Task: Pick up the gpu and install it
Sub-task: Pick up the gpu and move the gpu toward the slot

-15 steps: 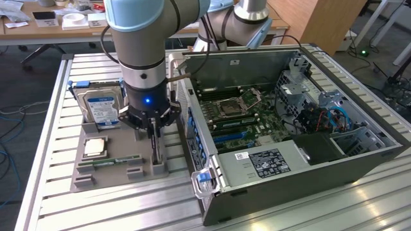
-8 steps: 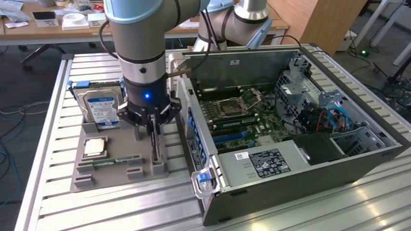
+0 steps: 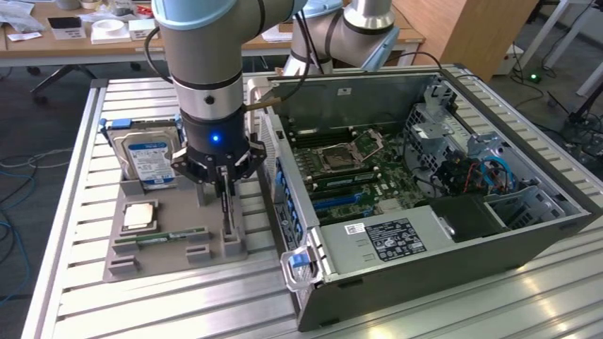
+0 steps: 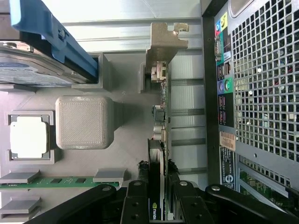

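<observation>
My claw (image 3: 224,186) is clamped on the gpu (image 3: 227,215).
The card stands edge-on in the grey tray (image 4: 126,140), beside the open computer case (image 3: 405,282).

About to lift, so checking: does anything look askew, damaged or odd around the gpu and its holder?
Nothing stands out. The gpu sits straight on edge in the gray holder, and the gripper is closed squarely on it.
</observation>
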Motion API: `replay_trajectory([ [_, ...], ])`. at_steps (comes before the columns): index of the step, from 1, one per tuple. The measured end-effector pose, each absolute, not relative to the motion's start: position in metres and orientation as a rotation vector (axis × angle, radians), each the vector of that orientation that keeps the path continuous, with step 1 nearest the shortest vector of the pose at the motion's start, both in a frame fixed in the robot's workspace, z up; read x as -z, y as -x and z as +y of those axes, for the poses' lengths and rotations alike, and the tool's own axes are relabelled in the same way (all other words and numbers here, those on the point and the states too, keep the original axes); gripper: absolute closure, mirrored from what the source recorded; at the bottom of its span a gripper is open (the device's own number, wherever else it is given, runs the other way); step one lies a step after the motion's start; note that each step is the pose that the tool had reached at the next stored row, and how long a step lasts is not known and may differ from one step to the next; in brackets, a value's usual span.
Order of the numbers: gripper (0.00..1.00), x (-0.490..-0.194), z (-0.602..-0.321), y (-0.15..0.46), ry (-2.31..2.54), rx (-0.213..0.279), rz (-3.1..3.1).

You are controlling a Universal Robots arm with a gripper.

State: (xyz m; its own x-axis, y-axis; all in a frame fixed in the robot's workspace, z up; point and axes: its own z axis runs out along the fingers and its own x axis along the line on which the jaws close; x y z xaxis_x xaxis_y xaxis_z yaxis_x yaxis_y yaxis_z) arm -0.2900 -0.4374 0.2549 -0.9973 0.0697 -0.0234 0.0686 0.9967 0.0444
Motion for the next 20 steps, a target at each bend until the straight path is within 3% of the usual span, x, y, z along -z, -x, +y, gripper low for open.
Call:
replay_trajectory([
  [20, 0.74, -0.270, -0.437, 0.290, -0.108, -0.068, 3.114],
])
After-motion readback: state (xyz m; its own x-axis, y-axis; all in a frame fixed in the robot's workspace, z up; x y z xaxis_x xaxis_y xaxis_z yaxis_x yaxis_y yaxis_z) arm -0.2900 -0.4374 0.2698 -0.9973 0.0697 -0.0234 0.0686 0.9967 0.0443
